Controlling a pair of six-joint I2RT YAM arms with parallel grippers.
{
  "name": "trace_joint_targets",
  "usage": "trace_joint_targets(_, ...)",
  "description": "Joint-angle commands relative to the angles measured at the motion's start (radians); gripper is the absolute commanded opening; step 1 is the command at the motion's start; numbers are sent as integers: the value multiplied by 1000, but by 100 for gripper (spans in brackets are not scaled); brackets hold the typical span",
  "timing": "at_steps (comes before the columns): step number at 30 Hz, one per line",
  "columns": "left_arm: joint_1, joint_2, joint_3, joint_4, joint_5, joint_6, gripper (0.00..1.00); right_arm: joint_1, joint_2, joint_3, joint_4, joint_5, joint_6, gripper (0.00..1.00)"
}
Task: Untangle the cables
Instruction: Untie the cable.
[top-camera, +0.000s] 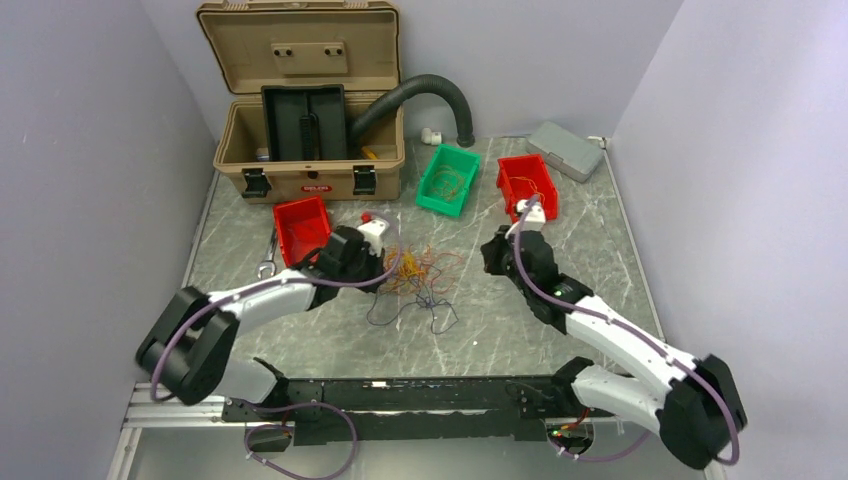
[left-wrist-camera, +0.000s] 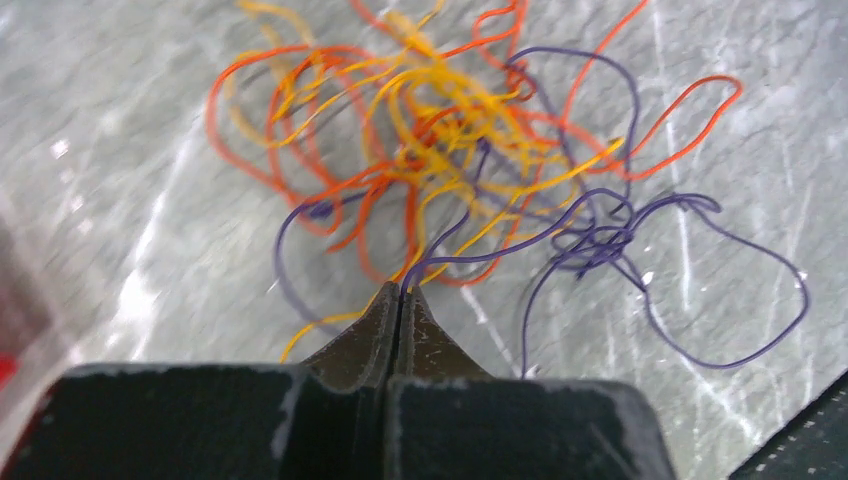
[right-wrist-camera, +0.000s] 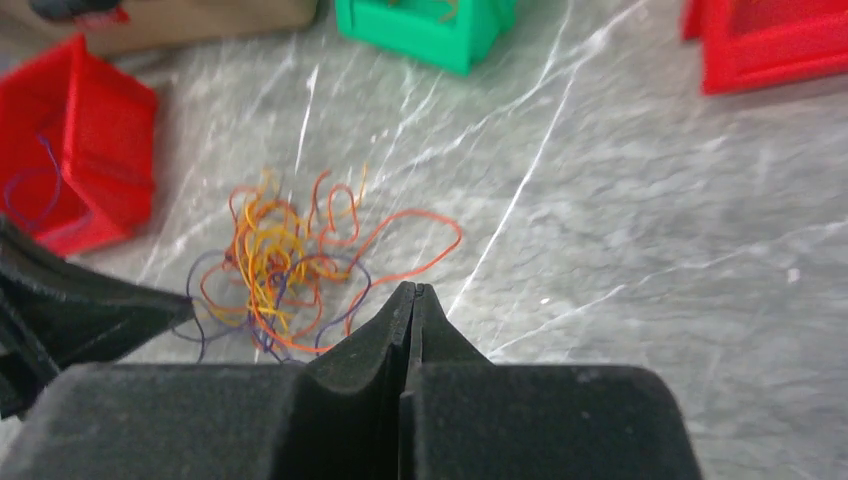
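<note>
Grey marbled table (top-camera: 560, 270) between pale lilac walls carries an open tan case (top-camera: 310, 165) at the back, lid up, with a black tray (top-camera: 303, 122) standing inside; the small label on the case's front is too small to read. The cables (top-camera: 420, 272) lie on the table in a loose tangle in front of the case. The left wrist view separates them into orange, yellow and purple strands. There the left gripper (left-wrist-camera: 401, 293) has its jaws pressed together, a purple and a yellow strand running right up to the tip; whether either is pinched cannot be told. The right gripper (right-wrist-camera: 412, 290) is likewise closed, holding nothing, over bare table just beside the tangle. Right of the case, a green bin (top-camera: 448, 180) holds thin orange and yellow wires, and the right red bin (top-camera: 527, 185) beyond it holds yellow strands. The left red bin (right-wrist-camera: 75, 160), just in front of the case, shows a purple strand inside only in the right wrist view.
</note>
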Motion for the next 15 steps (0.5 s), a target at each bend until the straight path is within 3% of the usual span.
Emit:
trace_joint_targets(1,19,-165,-112,179,-53,6,0,-22,-127,-39,13,97,-41,4)
trace_joint_targets(4,20,-232,-119,192,25,33,0,-25,-36,-20,64,-78,-83,61)
trace_joint_targets(6,19,-268,-112,208,112,42,0,-24,70,20,67,-179,-86,80)
trace_joint_targets(10,14,-305,-141,256,215,24,0,-24,262,111,66,-269,-74,87)
trace_joint_targets(15,8,-200,-142,253,320,79,0,-12,387,214,82,-316,-90,75)
